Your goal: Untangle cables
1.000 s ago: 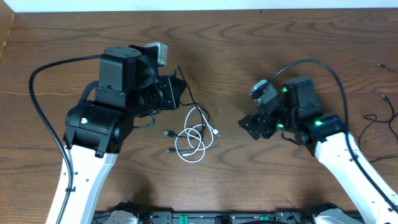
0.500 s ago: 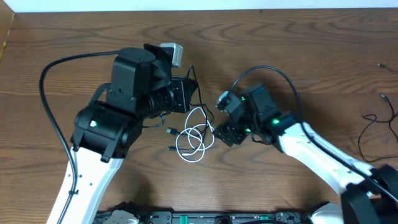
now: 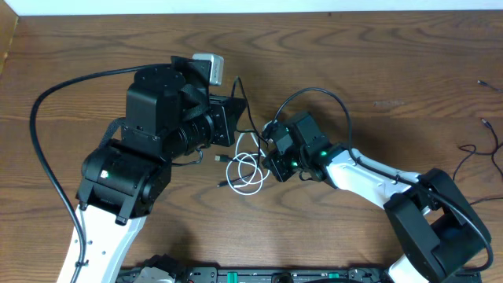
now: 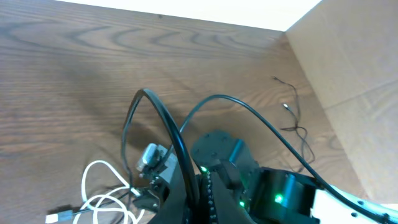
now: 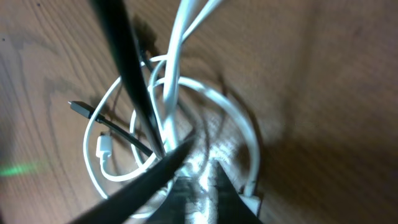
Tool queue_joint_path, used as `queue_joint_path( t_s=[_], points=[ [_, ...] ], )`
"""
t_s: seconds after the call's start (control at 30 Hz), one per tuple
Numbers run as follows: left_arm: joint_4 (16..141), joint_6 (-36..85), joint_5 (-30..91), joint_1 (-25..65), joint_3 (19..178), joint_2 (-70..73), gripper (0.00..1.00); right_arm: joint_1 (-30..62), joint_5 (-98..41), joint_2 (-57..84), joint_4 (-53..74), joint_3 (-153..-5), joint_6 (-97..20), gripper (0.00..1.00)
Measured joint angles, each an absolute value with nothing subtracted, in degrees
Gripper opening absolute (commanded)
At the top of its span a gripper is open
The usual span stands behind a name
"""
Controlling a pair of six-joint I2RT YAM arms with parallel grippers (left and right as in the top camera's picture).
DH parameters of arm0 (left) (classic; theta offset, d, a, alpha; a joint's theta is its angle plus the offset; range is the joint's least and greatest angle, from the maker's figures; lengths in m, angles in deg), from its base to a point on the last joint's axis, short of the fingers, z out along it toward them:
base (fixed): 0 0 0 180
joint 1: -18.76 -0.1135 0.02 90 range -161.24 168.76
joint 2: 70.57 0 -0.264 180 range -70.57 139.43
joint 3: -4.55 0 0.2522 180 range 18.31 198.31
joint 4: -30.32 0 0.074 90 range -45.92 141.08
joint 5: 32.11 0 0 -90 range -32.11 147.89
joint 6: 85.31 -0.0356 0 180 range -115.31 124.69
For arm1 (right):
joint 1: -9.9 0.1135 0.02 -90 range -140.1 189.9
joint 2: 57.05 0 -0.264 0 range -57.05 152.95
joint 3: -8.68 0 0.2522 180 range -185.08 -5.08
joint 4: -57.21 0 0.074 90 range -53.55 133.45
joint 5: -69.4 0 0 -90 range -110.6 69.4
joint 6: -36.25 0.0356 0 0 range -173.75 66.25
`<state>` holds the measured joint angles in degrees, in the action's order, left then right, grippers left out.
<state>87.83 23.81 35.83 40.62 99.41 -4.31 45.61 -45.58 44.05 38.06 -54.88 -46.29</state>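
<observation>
The cables lie mid-table. A white cable (image 3: 250, 174) is coiled in loops on the wood, and a thin black cable (image 3: 244, 102) rises from the coil. My left gripper (image 3: 233, 119) is shut on the black cable (image 4: 158, 115), which arches up out of its jaws (image 4: 202, 190). My right gripper (image 3: 269, 162) sits at the right edge of the coil. Its jaws (image 5: 186, 167) are shut where strands of the white cable (image 5: 239, 124) and the black cable (image 5: 127, 68) run in. The white loops (image 4: 99, 180) show low in the left wrist view.
Small plug ends (image 3: 222, 159) lie left of the coil. More thin dark cords (image 3: 471, 153) lie near the table's right edge. The far table edge (image 3: 314, 11) runs along the top. A beige board (image 4: 348, 62) stands at the right.
My right arm swung left from mid-table to the coil and its jaws closed there. The left arm shifted slightly, still holding the black cable.
</observation>
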Motion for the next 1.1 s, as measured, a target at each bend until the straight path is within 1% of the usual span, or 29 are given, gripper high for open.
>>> queue_joint_path(
  t_s=[0.17, 0.3, 0.4, 0.5, 0.67, 0.87, 0.97, 1.1],
  points=[
    [91.3, 23.7, 40.7, 40.6, 99.4, -4.0, 0.07, 45.9, -45.4, 44.1, 36.6, -54.9, -45.8, 0.01],
    [95.9, 23.7, 46.1, 40.6, 99.4, -3.1, 0.07, 45.2, -41.4, 43.9, 32.8, -54.9, -44.9, 0.01],
    [100.5, 23.7, 50.8, 40.6, 99.4, -1.8, 0.07, 42.8, -36.2, 42.1, 28.0, -54.8, -44.4, 0.01],
    [103.1, 23.7, 55.6, 40.6, 99.4, -0.9, 0.07, 38.0, -29.3, 36.3, 23.1, -54.8, -43.9, 0.01],
    [105.5, 23.7, 63.1, 40.6, 99.4, -0.8, 0.07, 25.9, -19.8, 21.6, 19.1, -54.8, -43.7, 0.01],
    [107.2, 23.7, 70.9, 40.1, 99.4, -0.8, 0.07, 6.0, -15.5, 7.4, 19.1, -54.8, -43.6, 0.01],
    [107.2, 23.7, 73.5, 37.8, 99.4, -0.8, 0.07, -3.2, -14.6, 3.9, 19.1, -54.8, -43.6, 0.01],
    [107.2, 24.5, 75.5, 32.1, 99.4, -0.9, 0.07, -13.0, -14.6, 3.4, 18.8, -54.8, -41.9, 0.01]
  ],
)
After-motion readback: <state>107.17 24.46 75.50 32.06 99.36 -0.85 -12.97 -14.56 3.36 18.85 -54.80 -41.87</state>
